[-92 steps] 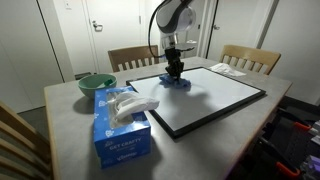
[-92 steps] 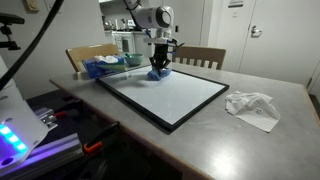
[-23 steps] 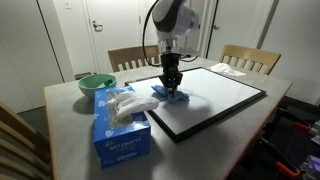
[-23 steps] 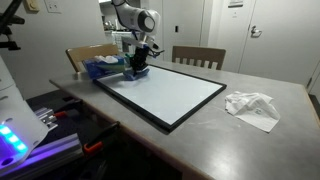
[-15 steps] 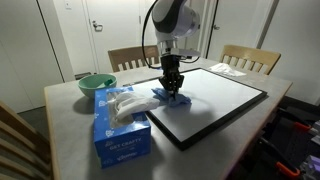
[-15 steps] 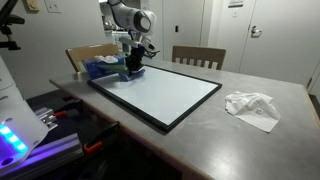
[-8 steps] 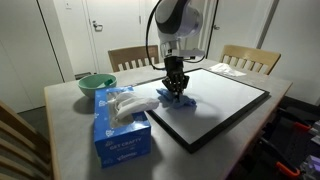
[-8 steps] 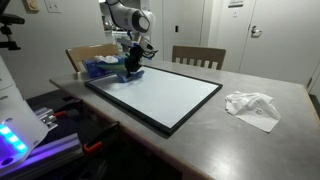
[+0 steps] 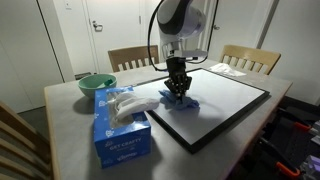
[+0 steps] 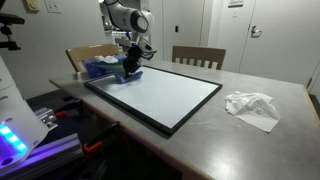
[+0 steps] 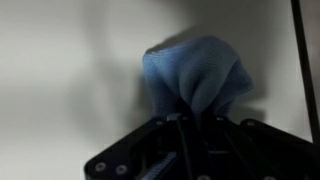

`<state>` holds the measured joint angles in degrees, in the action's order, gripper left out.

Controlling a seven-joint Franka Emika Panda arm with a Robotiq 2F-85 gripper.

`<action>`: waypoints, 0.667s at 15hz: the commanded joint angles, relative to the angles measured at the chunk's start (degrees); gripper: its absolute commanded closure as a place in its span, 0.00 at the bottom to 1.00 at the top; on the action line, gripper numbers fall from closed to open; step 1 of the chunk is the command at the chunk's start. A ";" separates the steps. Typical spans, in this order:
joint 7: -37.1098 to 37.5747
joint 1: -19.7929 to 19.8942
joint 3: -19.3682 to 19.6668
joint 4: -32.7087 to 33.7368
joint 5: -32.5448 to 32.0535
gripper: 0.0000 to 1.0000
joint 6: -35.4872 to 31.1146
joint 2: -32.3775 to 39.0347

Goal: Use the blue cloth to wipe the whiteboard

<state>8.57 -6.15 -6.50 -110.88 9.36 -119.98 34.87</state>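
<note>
The whiteboard (image 9: 225, 100) (image 10: 160, 95) lies flat on the table, glossy white with a thin black frame. My gripper (image 9: 178, 92) (image 10: 128, 70) points down at a slant, shut on the blue cloth (image 9: 180, 101) (image 10: 129, 75), and presses it onto the board near the corner closest to the tissue box. In the wrist view the blue cloth (image 11: 195, 75) bulges out from between the dark jaws against the white board surface (image 11: 70, 70); the board's black frame (image 11: 305, 60) runs down the right edge.
A light-blue tissue box (image 9: 120, 128) stands beside the board, and a green bowl (image 9: 96, 85) behind it. Crumpled white papers (image 10: 253, 106) lie on the grey table (image 10: 260, 140). Wooden chairs (image 9: 250, 58) stand at the far side.
The gripper with the cloth has slid a little along the board, and the board itself has shifted slightly on the table. The jaws stay shut on the cloth.
</note>
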 commanded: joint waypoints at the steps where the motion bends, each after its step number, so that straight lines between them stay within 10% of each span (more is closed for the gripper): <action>1: -0.53 -0.86 -0.07 -4.30 0.42 0.97 -0.34 -0.21; 10: -0.76 -1.57 -1.72 -7.63 1.46 0.97 1.39 -0.55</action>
<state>8.47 -6.67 -7.95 -114.46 9.50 -118.16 33.58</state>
